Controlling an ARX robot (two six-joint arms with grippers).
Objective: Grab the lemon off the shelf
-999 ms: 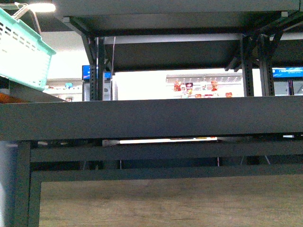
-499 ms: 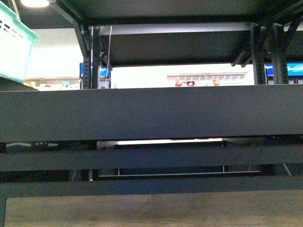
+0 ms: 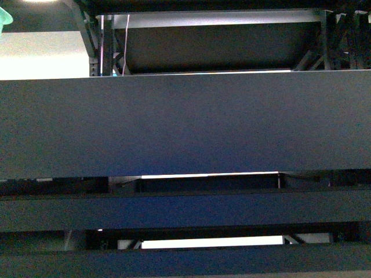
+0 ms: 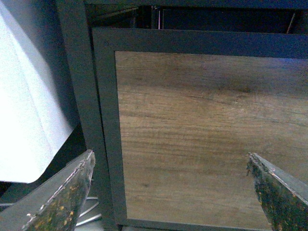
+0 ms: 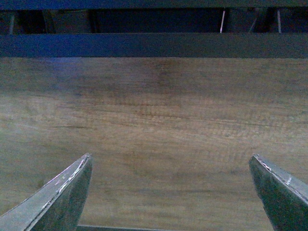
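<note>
I saw no yellow lemon; the black metal-frame shelf (image 3: 185,121) filled the front view; left pincer (image 4: 169,155) and right pincer (image 5: 169,156) gaped empty; best to locate the fruit before reaching.

front close on shelf (image 3: 185,124), both wrists facing wood panel (image 4: 202,134)

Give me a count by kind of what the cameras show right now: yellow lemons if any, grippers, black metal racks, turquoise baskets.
Yellow lemons: 0 in view
Open grippers: 2, the left gripper and the right gripper
Black metal-frame rack: 1
Turquoise plastic basket: 1, only a corner showing
Total: 4
</note>
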